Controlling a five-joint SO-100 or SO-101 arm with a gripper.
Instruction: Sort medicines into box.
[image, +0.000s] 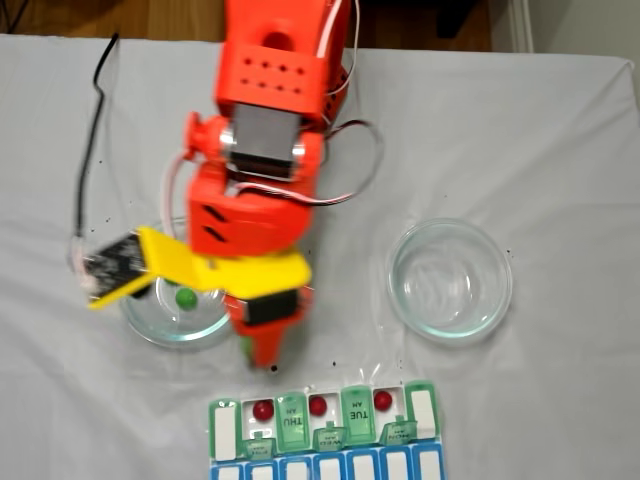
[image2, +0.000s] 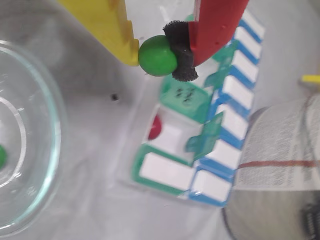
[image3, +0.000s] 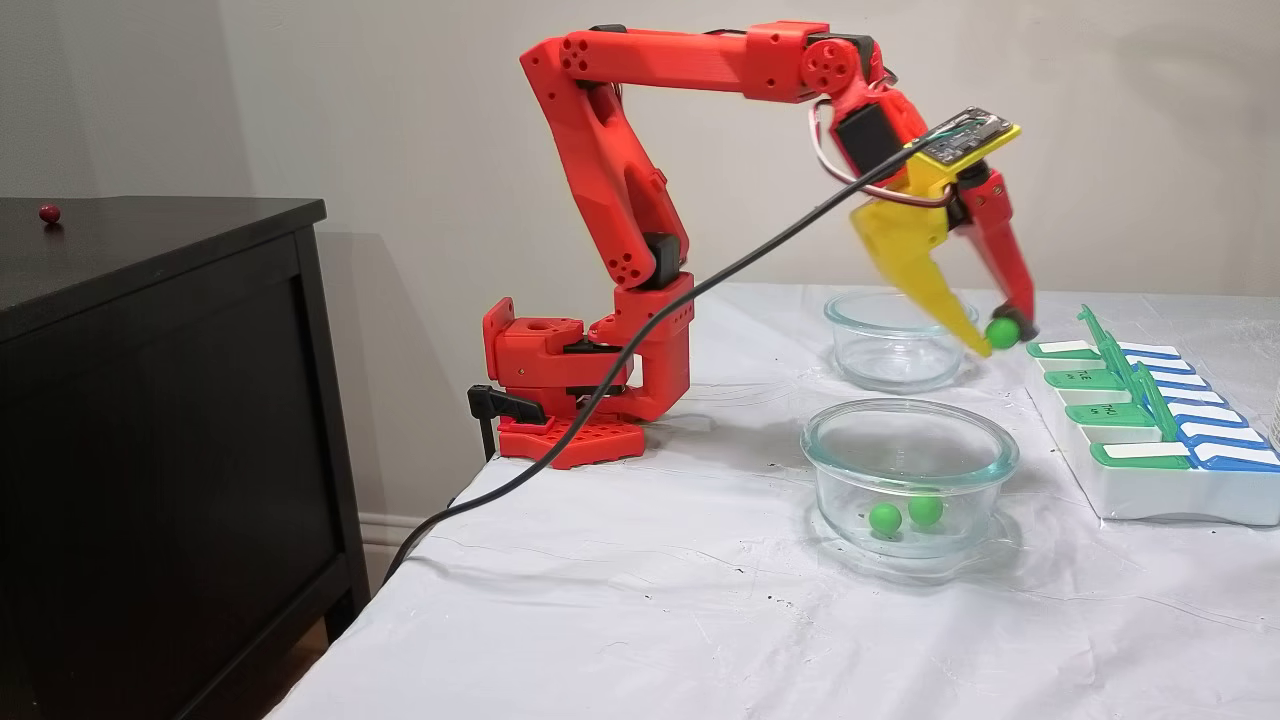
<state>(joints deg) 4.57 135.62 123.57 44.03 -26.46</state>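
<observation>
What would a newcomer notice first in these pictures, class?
The bright red arm stands out, its gripper pinching a green pill in the air just short of the pill box. Three dark red pills already sit in open cells, and two green pills lie in the near glass bowl.

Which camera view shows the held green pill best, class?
The wrist view: the green pill appears large and sharp, pinched in the end effector. A fixed view from the side shows it small; in the fixed view from above the arm hides it.
</observation>
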